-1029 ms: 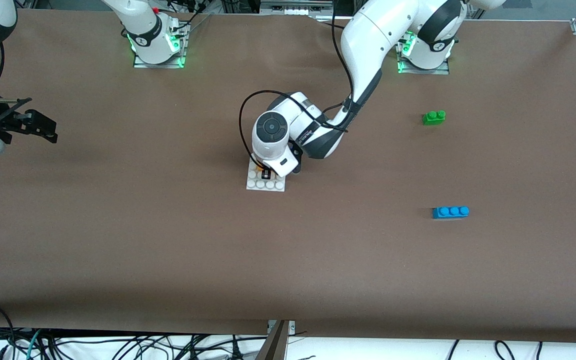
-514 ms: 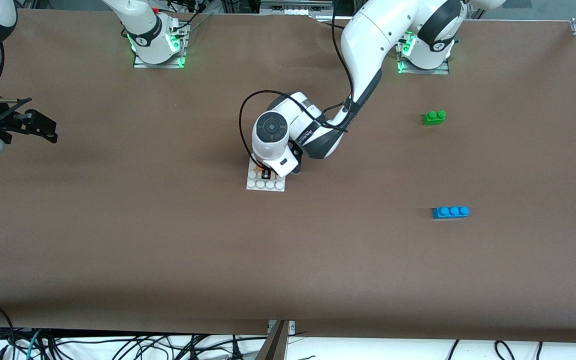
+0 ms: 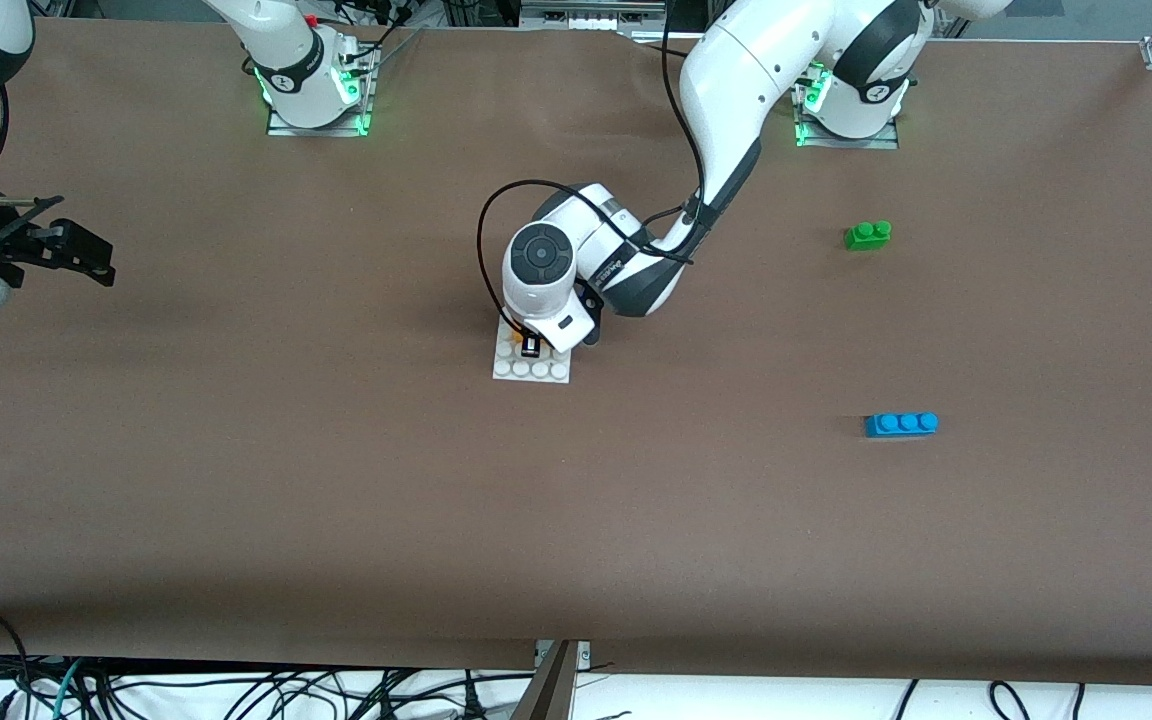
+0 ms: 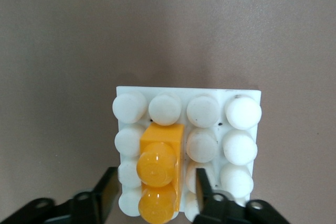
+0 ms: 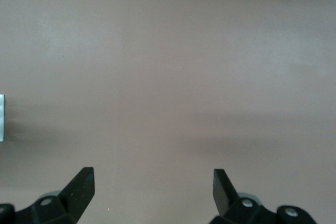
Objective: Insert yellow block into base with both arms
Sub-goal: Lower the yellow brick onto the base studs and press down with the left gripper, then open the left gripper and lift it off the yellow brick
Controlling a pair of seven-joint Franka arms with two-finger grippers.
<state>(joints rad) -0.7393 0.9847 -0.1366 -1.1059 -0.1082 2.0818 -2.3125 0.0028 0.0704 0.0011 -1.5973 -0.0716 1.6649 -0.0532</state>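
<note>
1 yellow block on 1 base.

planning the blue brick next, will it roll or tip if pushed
The blue brick probably slides rather than rolls: it lies long and flat on the table. It looks like stiff moulded plastic, likely light. Its three studs face up, so tipping seems unlikely.

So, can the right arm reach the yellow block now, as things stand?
Probably not easily. The left tool sits right over the yellow block on the base, one finger on each side of it, so the way in is blocked. The right tool waits open over bare table at its own end.
</note>
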